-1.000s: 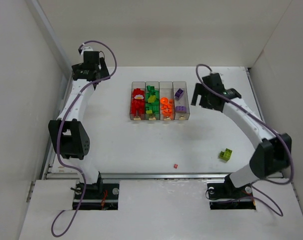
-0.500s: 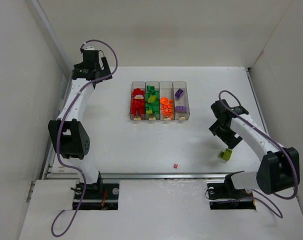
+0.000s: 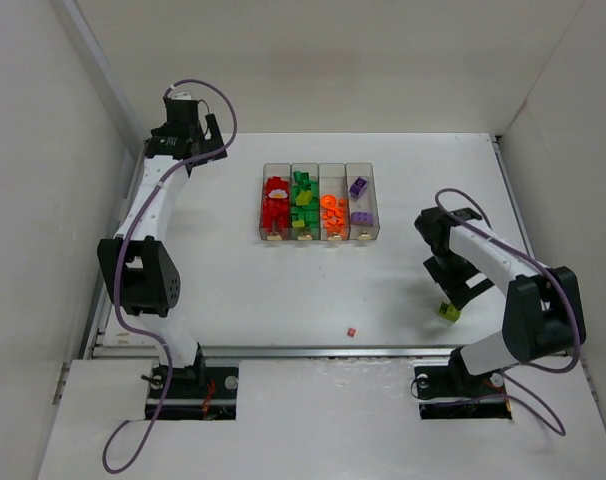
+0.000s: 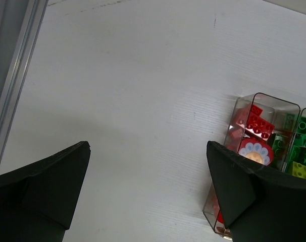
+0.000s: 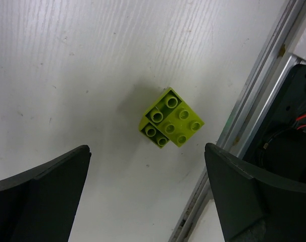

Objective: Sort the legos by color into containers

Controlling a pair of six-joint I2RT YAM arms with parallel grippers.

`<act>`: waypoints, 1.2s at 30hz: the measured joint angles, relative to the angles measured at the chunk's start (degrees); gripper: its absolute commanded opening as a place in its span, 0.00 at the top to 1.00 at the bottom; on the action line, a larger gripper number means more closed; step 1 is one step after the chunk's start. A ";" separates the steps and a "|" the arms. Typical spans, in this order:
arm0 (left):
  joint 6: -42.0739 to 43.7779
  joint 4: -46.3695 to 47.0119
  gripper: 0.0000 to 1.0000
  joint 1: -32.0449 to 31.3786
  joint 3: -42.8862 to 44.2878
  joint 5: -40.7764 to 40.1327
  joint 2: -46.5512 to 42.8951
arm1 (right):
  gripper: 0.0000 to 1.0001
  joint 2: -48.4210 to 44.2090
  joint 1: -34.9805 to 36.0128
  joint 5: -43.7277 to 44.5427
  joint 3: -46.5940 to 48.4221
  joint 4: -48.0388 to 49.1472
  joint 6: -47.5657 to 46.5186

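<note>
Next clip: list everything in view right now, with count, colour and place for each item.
containers: four, clear, joined in a row, mid-table
red legos: several, red, leftmost bin
green legos: several, dark green with a few lime-yellow, second bin
orange legos: several, orange, third bin
purple legos: two, purple, rightmost bin
lime brick: one, lime-yellow, loose on table
small red piece: one, red, loose near front edge
table: one, white
left end effector: black, open, empty, left of the bins
right end effector: black, open, empty, over the lime brick
</note>
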 measured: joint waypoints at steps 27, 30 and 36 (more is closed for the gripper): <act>0.00 -0.13 0.01 0.00 0.39 0.04 0.00 | 0.02 13.33 -0.59 2.21 0.15 -1.97 15.87; 0.00 -0.13 0.01 0.00 0.39 -0.07 0.00 | 0.07 14.27 -0.66 3.43 0.70 -2.51 17.16; 0.00 -0.28 0.01 0.00 0.39 -0.07 0.00 | 0.21 14.32 -1.05 4.11 0.70 -2.36 18.34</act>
